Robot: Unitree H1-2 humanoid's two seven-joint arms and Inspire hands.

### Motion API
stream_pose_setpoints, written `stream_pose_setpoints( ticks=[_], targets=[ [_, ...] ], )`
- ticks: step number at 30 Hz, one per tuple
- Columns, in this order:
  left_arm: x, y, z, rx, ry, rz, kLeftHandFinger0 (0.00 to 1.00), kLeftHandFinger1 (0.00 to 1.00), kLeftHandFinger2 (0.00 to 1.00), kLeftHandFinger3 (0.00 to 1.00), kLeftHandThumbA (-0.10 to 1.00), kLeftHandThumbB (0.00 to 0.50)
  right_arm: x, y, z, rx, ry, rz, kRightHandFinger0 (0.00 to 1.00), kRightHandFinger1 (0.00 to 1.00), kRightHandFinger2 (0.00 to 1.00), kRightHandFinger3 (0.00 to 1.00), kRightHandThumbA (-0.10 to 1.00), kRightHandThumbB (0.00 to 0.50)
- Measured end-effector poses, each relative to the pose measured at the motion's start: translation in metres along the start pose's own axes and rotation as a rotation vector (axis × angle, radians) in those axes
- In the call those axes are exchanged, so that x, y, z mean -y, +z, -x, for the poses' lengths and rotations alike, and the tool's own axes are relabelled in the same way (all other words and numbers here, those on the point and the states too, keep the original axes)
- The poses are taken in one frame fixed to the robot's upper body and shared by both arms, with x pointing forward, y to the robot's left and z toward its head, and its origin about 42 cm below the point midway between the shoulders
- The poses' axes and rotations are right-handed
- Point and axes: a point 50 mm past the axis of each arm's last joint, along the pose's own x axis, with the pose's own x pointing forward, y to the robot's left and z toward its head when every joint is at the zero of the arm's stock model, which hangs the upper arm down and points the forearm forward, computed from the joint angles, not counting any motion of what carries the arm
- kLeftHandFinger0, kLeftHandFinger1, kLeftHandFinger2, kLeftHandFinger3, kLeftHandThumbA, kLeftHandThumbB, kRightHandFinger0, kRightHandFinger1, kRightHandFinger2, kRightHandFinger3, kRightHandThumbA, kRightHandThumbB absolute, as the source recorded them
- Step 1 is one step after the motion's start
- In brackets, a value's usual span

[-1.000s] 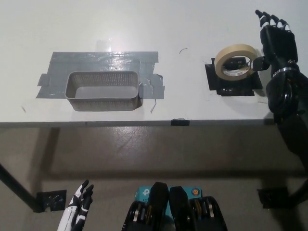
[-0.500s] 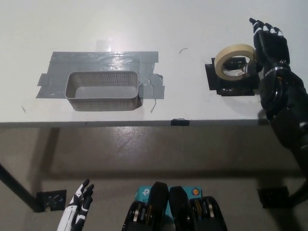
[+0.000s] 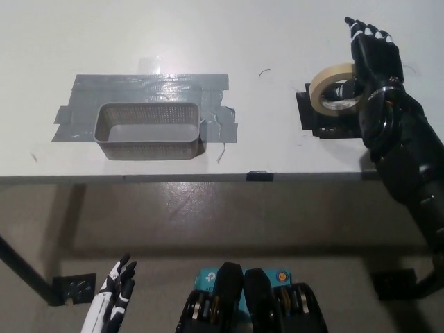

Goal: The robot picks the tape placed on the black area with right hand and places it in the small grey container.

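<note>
A beige roll of tape (image 3: 331, 88) stands tilted on the black area (image 3: 326, 118) at the table's right. My black right hand (image 3: 371, 59) is open just right of the roll, fingers stretched toward the far edge, its palm overlapping the roll's right rim. Whether it touches the tape I cannot tell. The small grey mesh container (image 3: 150, 130) sits on grey tape strips at the left of the table, with nothing inside. My white left hand (image 3: 114, 298) rests open below the table edge at the lower left.
Grey duct tape strips (image 3: 149, 90) surround the container on the white table (image 3: 222, 41). A small black tab (image 3: 259, 175) marks the table's front edge. The floor lies below, with a black block (image 3: 73, 288) near my left hand.
My right hand has moved left, from beside the black area to over the tape's right rim. The tape, the container and my left hand have stayed where they were.
</note>
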Motion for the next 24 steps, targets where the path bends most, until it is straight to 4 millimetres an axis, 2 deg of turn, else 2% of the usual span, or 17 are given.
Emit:
stream_pose_setpoints(
  ticks=[8, 14, 15, 16, 17, 18, 19, 20, 21, 22, 23, 24],
  targets=[
    [-0.001, 0.001, -0.002, 0.007, -0.011, -0.004, 1.00, 1.00, 1.00, 1.00, 0.93, 0.149, -0.010, -0.006, 0.001, -0.024, 0.035, 0.019, 1.00, 1.00, 1.00, 1.00, 1.00, 0.389],
    [-0.002, 0.001, -0.002, 0.005, -0.026, -0.003, 1.00, 1.00, 1.00, 1.00, 0.91, 0.125, -0.017, -0.012, 0.001, -0.045, 0.058, 0.037, 1.00, 1.00, 1.00, 1.00, 1.00, 0.375],
    [-0.002, 0.001, -0.002, 0.004, -0.028, -0.003, 1.00, 1.00, 1.00, 1.00, 0.90, 0.124, -0.018, -0.013, 0.001, -0.046, 0.059, 0.040, 1.00, 1.00, 1.00, 1.00, 0.92, 0.339],
    [-0.002, 0.001, -0.002, 0.004, -0.029, -0.002, 1.00, 1.00, 1.00, 1.00, 0.90, 0.124, -0.018, -0.014, 0.001, -0.047, 0.054, 0.043, 1.00, 1.00, 1.00, 1.00, 0.79, 0.288],
    [-0.002, 0.001, -0.002, 0.004, -0.031, -0.002, 0.99, 1.00, 1.00, 1.00, 0.90, 0.119, -0.019, -0.014, 0.001, -0.044, 0.046, 0.046, 0.74, 0.73, 0.84, 0.96, 0.45, 0.278],
    [-0.002, 0.001, -0.002, 0.004, -0.033, -0.002, 0.99, 1.00, 1.00, 1.00, 0.90, 0.118, -0.019, -0.015, 0.001, -0.042, 0.039, 0.046, 0.14, 0.27, 0.49, 0.57, 0.10, 0.239],
    [-0.002, 0.001, -0.002, 0.003, -0.034, -0.002, 0.99, 1.00, 1.00, 1.00, 0.90, 0.118, -0.020, -0.016, 0.001, -0.036, 0.028, 0.045, 0.06, 0.23, 0.45, 0.53, 0.07, 0.236],
    [-0.002, 0.001, -0.002, 0.004, -0.035, -0.002, 0.99, 1.00, 1.00, 1.00, 0.90, 0.113, -0.021, -0.019, 0.001, -0.035, 0.018, 0.044, 0.00, 0.06, 0.33, 0.39, -0.09, 0.194],
    [-0.002, 0.001, -0.002, 0.003, -0.035, -0.002, 0.98, 1.00, 1.00, 1.00, 0.89, 0.118, -0.023, -0.020, 0.002, -0.031, 0.009, 0.040, 0.00, 0.07, 0.37, 0.40, -0.10, 0.153],
    [-0.002, 0.001, -0.002, 0.003, -0.036, -0.002, 0.98, 1.00, 1.00, 1.00, 0.90, 0.125, -0.024, -0.022, 0.002, -0.029, 0.000, 0.033, 0.00, 0.16, 0.58, 0.54, -0.10, 0.131],
    [-0.002, 0.001, -0.003, 0.003, -0.037, -0.002, 0.97, 1.00, 1.00, 1.00, 0.91, 0.133, -0.025, -0.024, 0.003, -0.027, -0.008, 0.023, 0.00, 0.25, 0.69, 0.70, -0.10, 0.114],
    [-0.002, 0.001, -0.003, 0.004, -0.037, -0.002, 0.97, 1.00, 1.00, 1.00, 0.92, 0.134, -0.026, -0.026, 0.003, -0.026, -0.018, 0.011, 0.00, 0.31, 0.71, 0.81, -0.10, 0.106]
  ],
)
